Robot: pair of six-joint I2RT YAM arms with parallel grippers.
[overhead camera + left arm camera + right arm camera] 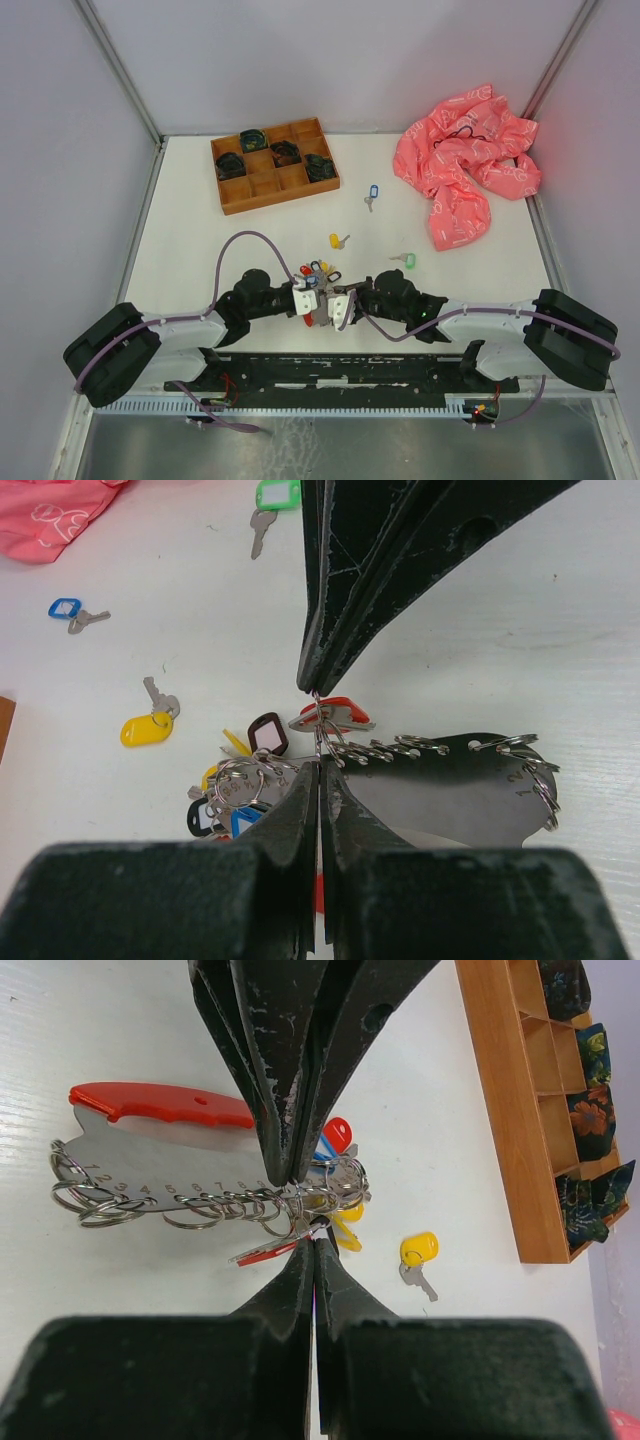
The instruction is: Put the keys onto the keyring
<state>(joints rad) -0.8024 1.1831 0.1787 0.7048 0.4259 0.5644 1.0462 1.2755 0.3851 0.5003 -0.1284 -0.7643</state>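
Observation:
The keyring (318, 730), a thin silvery ring seen edge-on with a red tag (338, 714), stands between both grippers' tips. My left gripper (319, 768) is shut on its near edge and my right gripper (313, 685) is shut on its far edge. In the right wrist view the right gripper (316, 1243) and left gripper (287, 1175) pinch the same ring (300, 1210). A bunch of coloured tags (318, 271) hangs beside it. Loose keys lie apart on the table: yellow-tagged (338, 241), blue-tagged (372, 191), green-tagged (405, 261).
A grey metal plate (150, 1175) with a row of rings and a red handle (160, 1103) lies under the grippers. A wooden compartment tray (275, 165) sits at the back left. A pink cloth (465, 165) is bunched at the back right.

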